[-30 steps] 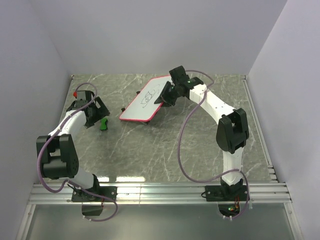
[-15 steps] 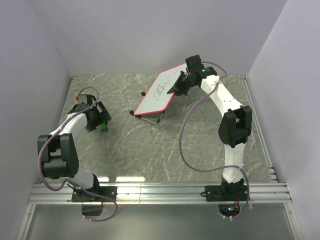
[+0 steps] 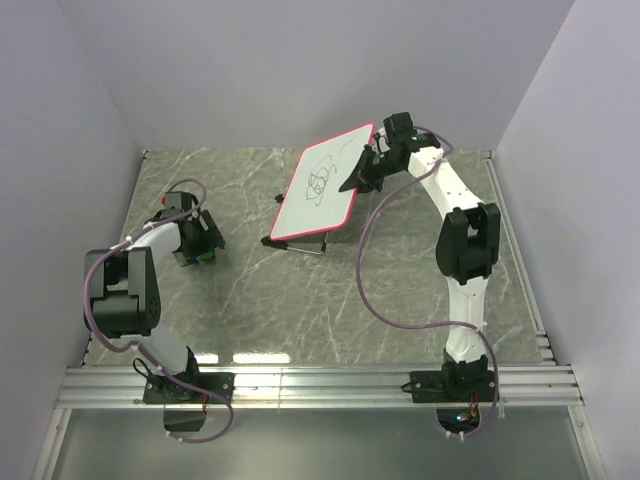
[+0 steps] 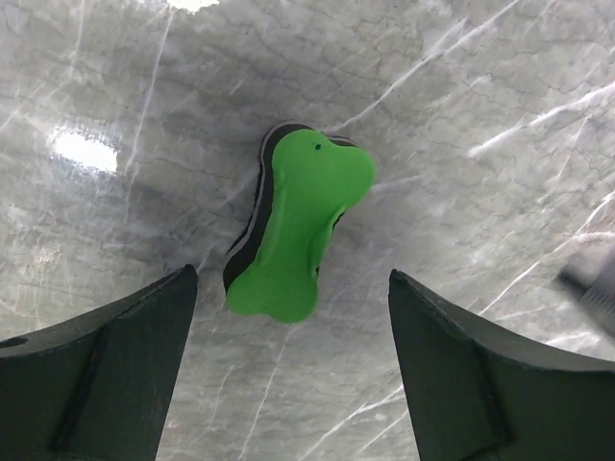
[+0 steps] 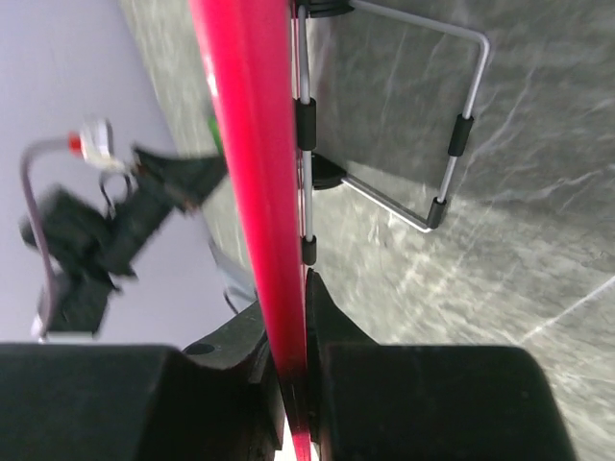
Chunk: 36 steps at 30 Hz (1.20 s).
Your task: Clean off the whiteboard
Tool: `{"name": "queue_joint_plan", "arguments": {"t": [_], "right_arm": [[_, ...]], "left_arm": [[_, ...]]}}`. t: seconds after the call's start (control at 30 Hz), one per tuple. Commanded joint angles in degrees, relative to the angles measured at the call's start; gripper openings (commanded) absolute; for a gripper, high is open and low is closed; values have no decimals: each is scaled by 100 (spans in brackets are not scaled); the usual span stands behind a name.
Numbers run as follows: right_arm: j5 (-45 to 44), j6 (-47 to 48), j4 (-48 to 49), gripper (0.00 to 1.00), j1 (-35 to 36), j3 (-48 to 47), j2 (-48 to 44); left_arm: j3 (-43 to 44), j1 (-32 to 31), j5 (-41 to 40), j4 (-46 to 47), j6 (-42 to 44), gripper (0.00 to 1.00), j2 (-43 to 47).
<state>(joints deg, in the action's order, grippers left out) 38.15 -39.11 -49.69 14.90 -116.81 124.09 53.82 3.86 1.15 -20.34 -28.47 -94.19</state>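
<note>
The whiteboard (image 3: 325, 185) has a red rim and black scribbles. It is tilted up near the back middle of the table, with its wire stand hanging below. My right gripper (image 3: 358, 177) is shut on its right edge; the right wrist view shows the red rim (image 5: 259, 182) edge-on between the jaws and the wire stand (image 5: 437, 125) behind it. A small green bone-shaped eraser (image 4: 306, 227) with a black underside lies on the table at the left. My left gripper (image 4: 293, 370) is open just above it, one jaw on each side, and it also shows in the top view (image 3: 201, 242).
The marble-patterned tabletop (image 3: 300, 300) is bounded by grey walls at the back and sides. A metal rail (image 3: 320, 382) runs along the near edge where both arm bases are bolted.
My right gripper has moved the tilted whiteboard toward the back right. My left gripper has moved closer over the green eraser.
</note>
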Motion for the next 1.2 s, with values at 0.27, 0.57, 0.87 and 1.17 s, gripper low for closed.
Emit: {"name": "queue_joint_plan", "arguments": {"t": [0.27, 0.57, 0.87, 1.17], "right_arm": [[711, 1073, -1631, 1, -83, 678, -790], [807, 942, -2282, 0, -83, -1062, -368], [975, 967, -2414, 0, 215, -712, -667], [896, 931, -2106, 0, 883, -62, -904]], "left_arm": [[489, -148, -273, -14, 201, 82, -336], [603, -210, -405, 48, 236, 66, -749], [726, -254, -431, 39, 237, 27, -1031], [770, -307, -431, -119, 254, 0, -970]]}}
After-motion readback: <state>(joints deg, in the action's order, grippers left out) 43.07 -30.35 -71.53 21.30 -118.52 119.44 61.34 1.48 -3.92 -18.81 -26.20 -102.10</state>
